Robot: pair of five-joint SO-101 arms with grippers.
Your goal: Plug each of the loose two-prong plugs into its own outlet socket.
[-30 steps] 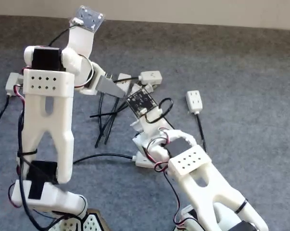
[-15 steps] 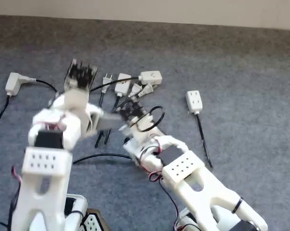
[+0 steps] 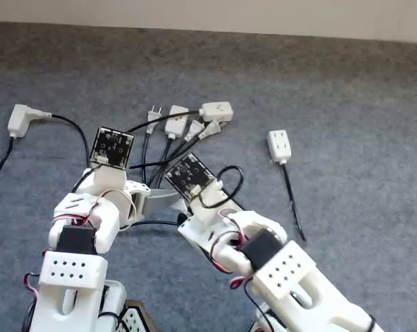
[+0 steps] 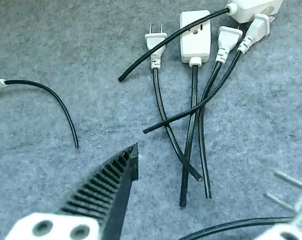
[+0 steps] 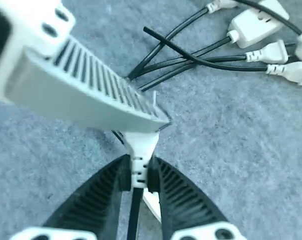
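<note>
Right end effector [image 5: 139,166]: closed on a white plug [image 5: 139,144]. The two black fingers clamp the plug body from both sides, and its black cord runs back between them. In the left wrist view the plug's prongs [image 4: 290,181] show bare, pointing out over the carpet and not in any socket.

Left end effector [image 3: 163,199]: open. One ribbed finger [image 4: 113,182] shows, its tip free above the carpet with nothing pressed against it. In the right wrist view that finger lies across the front of the held plug, just above it, and hides the prongs. I cannot tell whether they touch.

Both end effectors are low over the grey carpeted counter [image 3: 360,90], close together at mid-scene, on the near side of the cord cluster.

Cluster, well beyond the end effectors:
- loose plug [image 4: 156,41], prongs bare
- oblong socket [image 4: 196,36] just beside it
- second plug [image 4: 227,37]
- third plug [image 4: 257,26], close against the block socket [image 4: 253,6]; I cannot tell whether it is inserted

Their black cords cross one another on the way back toward the arms.

Apart from the cluster: far-left socket [image 3: 18,119] with a curved cord, and right socket [image 3: 279,145], whose cord trails toward the arms.
</note>
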